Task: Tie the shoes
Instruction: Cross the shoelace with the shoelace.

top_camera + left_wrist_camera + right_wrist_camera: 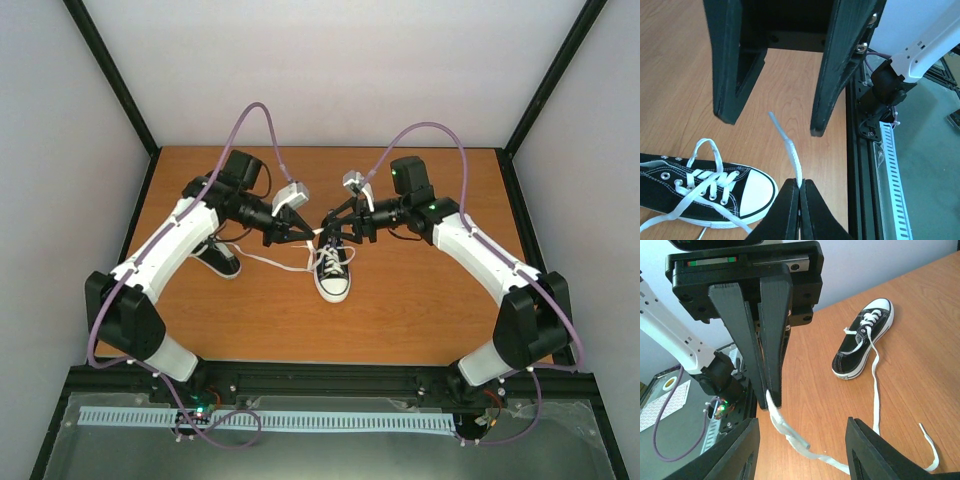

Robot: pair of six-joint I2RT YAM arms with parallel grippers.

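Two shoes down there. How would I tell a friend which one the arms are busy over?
On the wooden table, look midway between the two arms. The shoe there lies in the open, its white toe toward the arms' bases; the other shoe sits half hidden under the left arm.

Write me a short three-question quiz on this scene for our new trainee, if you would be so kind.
1. True or false: the right gripper is clamped on the white lace.
2. What does the left gripper hold? A) the white lace B) a toe cap C) nothing
3. How many shoes lie on the table?

Key
1. False: its fingers stand apart.
2. A: its fingers are shut on the lace.
3. Two: one in the middle, and one partly under the left arm.
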